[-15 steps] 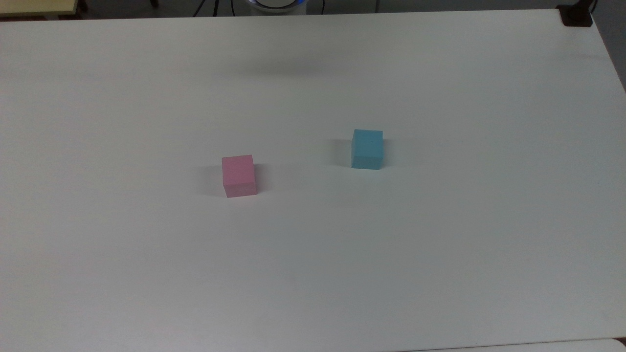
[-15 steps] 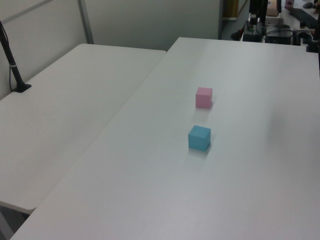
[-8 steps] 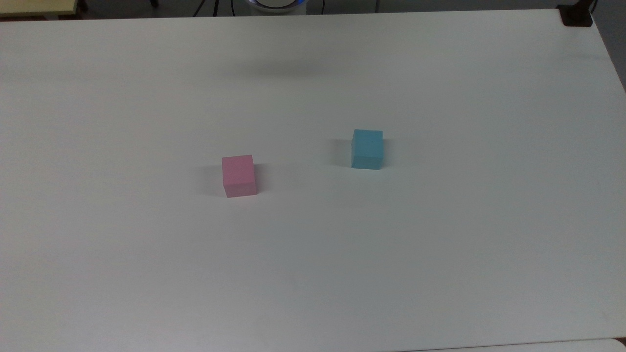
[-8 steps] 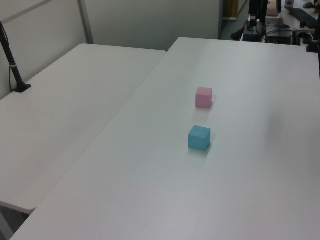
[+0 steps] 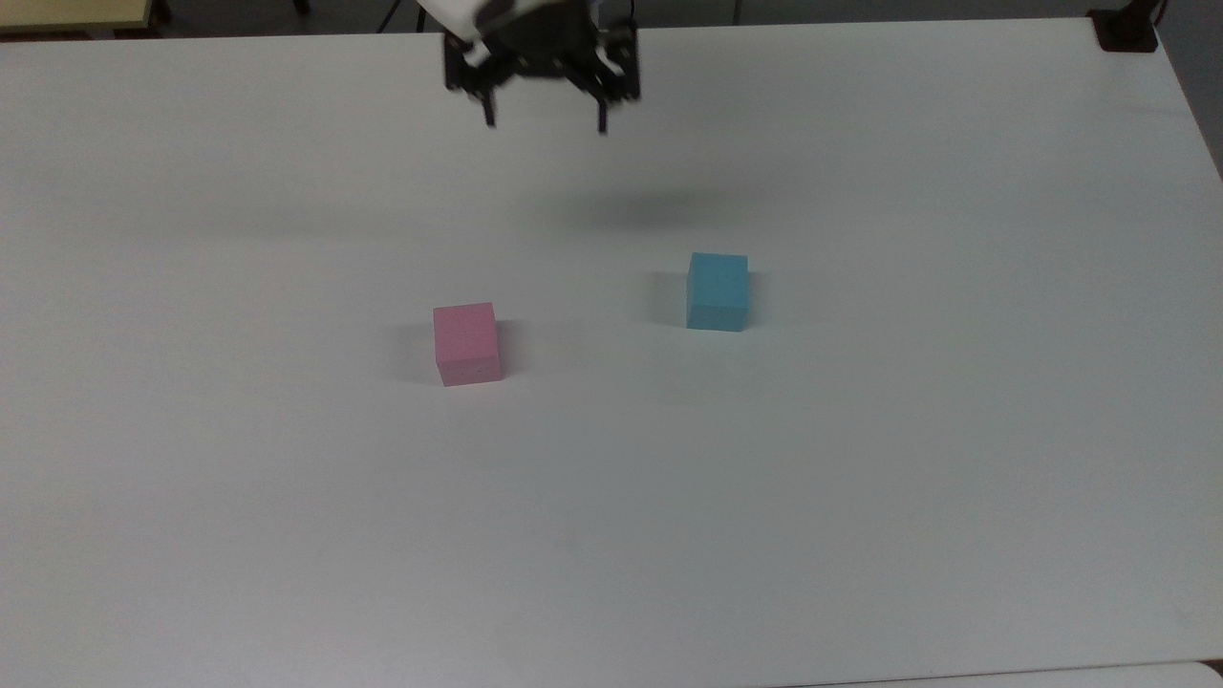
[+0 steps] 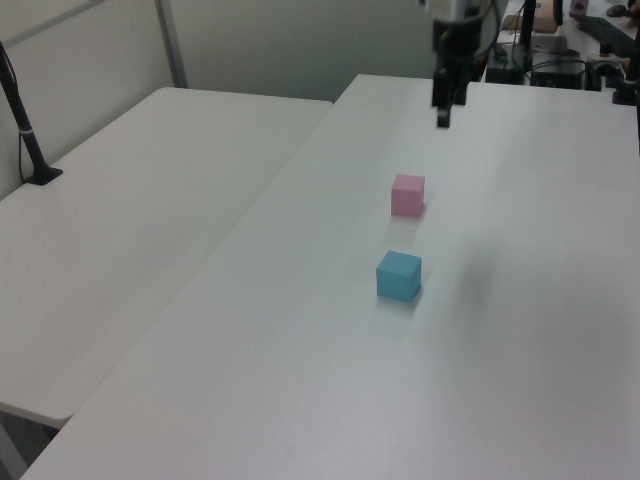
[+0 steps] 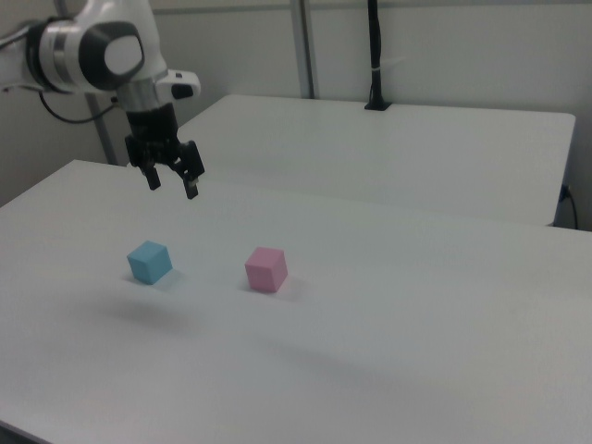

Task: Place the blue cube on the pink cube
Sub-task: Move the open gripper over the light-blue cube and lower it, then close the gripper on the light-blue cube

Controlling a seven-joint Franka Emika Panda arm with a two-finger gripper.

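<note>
Resting flat on table (image 5: 860, 497): matte blue cube (image 5: 718, 291), plain faces.

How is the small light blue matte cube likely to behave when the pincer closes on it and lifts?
The small light blue matte cube has flat, plain faces, so it probably sits stable and won't roll. Its matte surface suggests decent grip rather than slipping. It looks solid and holds crisp edges, so likely stiff. The open pincer looks wide enough to straddle it.
</note>
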